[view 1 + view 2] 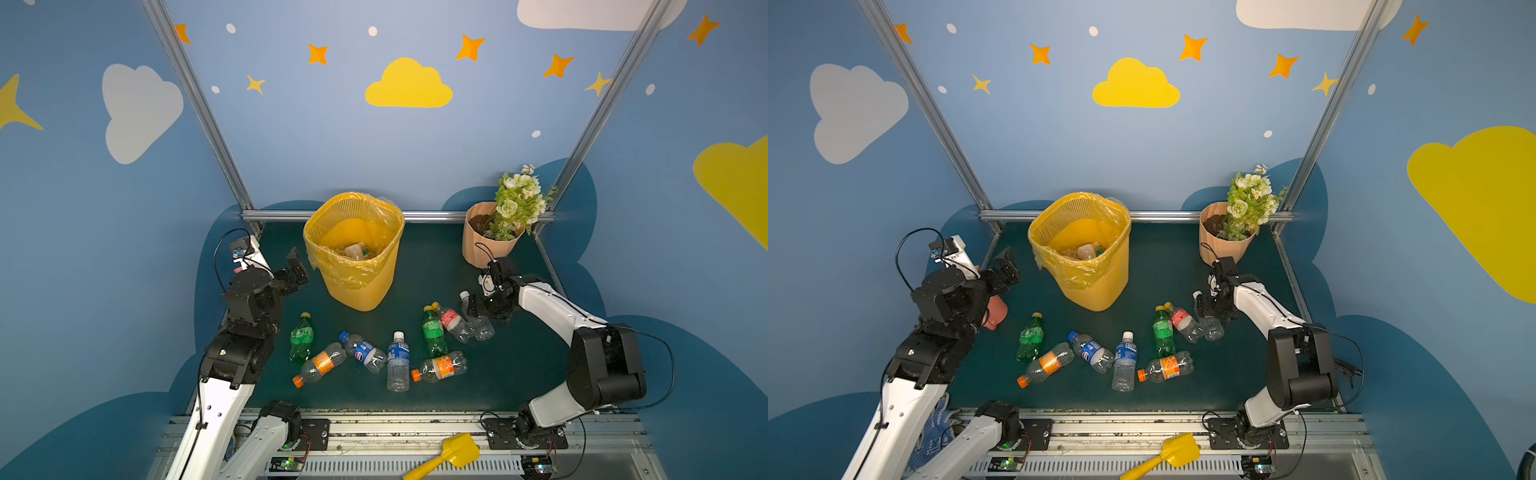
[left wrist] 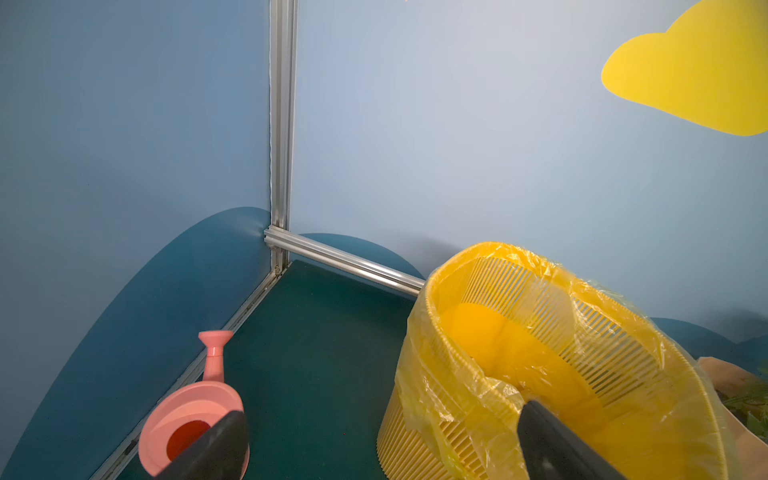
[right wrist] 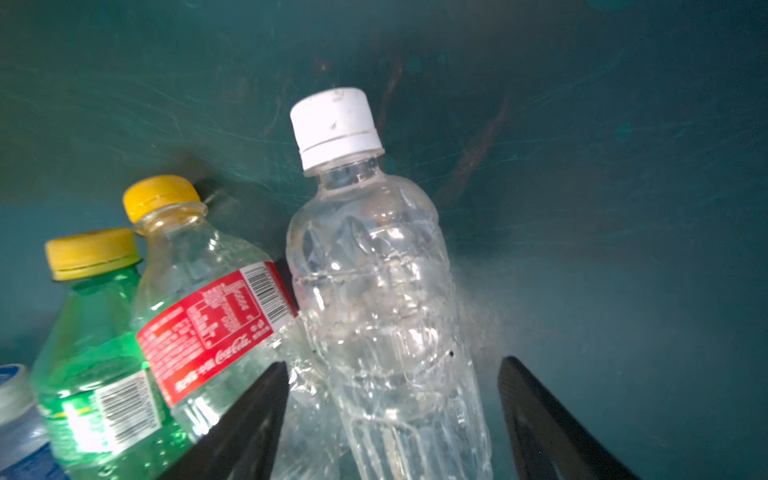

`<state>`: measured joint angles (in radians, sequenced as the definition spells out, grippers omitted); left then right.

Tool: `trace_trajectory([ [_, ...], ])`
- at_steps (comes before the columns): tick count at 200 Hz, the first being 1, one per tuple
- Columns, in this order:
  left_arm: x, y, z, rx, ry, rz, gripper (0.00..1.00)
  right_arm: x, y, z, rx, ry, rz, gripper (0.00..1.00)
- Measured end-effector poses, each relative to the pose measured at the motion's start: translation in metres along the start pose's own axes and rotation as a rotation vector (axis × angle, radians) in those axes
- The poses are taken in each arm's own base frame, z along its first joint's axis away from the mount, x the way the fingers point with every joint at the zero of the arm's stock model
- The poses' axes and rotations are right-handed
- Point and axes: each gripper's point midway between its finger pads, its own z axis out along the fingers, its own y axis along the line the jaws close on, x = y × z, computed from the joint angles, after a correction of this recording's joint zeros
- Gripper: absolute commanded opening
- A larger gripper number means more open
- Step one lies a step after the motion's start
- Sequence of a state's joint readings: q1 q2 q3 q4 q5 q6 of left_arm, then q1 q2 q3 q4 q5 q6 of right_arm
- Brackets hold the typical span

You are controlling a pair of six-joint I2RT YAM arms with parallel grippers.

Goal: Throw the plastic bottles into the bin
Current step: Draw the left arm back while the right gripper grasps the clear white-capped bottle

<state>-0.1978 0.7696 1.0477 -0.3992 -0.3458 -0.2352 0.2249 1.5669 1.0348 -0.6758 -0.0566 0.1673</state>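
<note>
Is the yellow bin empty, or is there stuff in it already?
Not empty. In both top views, a few bottles lie at the bottom of the bin, seen through its open top.

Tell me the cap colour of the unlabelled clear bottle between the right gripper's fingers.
White cap on that clear bottle, clearest in the right wrist view.
</note>
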Motion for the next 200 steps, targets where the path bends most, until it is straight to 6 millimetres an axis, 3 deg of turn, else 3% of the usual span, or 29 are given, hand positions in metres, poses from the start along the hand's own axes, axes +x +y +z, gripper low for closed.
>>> trace_trajectory([
  [36,0.004,0.003,0.000,-0.008,0.005,-0.011,1.00,0.004,-0.005,0.009,0.034,0.042,-0.019,0.72],
  [97,0.009,0.008,-0.003,-0.014,0.010,-0.028,1.00,0.008,-0.010,0.024,0.076,0.095,-0.030,0.73],
  [120,0.009,0.010,-0.004,-0.018,0.008,-0.033,1.00,0.011,-0.012,0.030,0.086,0.115,-0.035,0.68],
  [163,0.010,0.011,-0.004,-0.025,0.009,-0.047,1.00,0.006,-0.011,0.031,0.084,0.108,-0.042,0.60],
  [200,0.012,0.013,-0.004,-0.030,0.011,-0.056,1.00,0.004,-0.011,0.030,0.083,0.102,-0.045,0.59],
])
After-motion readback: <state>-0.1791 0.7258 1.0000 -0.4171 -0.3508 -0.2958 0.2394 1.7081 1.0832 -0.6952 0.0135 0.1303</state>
